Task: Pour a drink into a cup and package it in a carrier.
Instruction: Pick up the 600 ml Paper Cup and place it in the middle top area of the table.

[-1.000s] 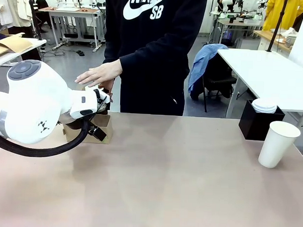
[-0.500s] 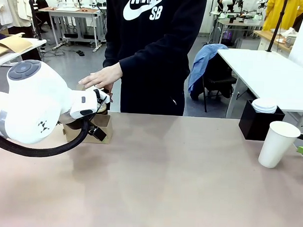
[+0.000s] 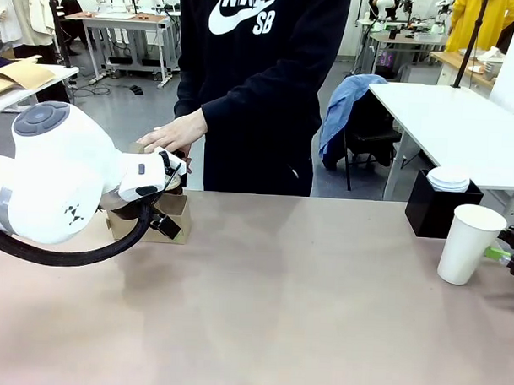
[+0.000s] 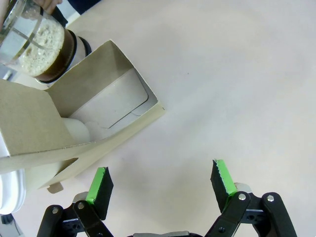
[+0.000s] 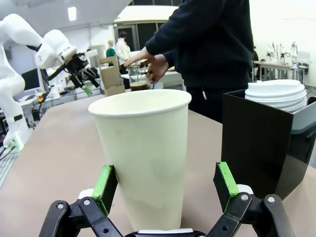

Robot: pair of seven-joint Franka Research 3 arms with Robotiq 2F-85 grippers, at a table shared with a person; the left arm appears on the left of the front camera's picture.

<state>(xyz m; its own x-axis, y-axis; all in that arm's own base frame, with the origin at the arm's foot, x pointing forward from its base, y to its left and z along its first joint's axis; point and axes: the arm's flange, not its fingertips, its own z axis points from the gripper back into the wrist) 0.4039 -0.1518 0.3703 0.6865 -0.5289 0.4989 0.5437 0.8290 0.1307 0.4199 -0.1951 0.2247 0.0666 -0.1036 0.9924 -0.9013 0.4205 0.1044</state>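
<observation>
Left end effector (image 4: 160,180): fingers spread wide, green pads (image 4: 98,185) well apart, nothing between them. It hangs above the bare surface (image 3: 278,303), just beside the carrier's open corner and not touching it.

Carrier (image 4: 29,118): brown cardboard, at the far left part of the surface near the person's edge. In the front view the left arm (image 3: 46,181) covers much of it. Its flaps stand open, and a white cup with a white lid shows inside.

Jug (image 4: 27,29): clear glass on a dark base, directly behind the carrier. The drink (image 4: 61,52) is dark brown with a pale foamy top. The person's hand (image 3: 173,135) rests at the top of the jug and carrier; the exact contact cannot be told.

Cup (image 3: 469,244): tall, white, upright and empty-looking at the rim. It stands at the far right of the surface, well apart from the carrier and jug.

Right end effector (image 5: 165,177): fingers apart, one on each side of the cup's lower body. A clear gap shows on one side. The other pad sits close against the cup wall, and contact there cannot be told. The cup stands on the surface, not lifted.

Black box (image 3: 429,211): just behind the cup, holding a stack of white lids (image 3: 449,178).
</observation>
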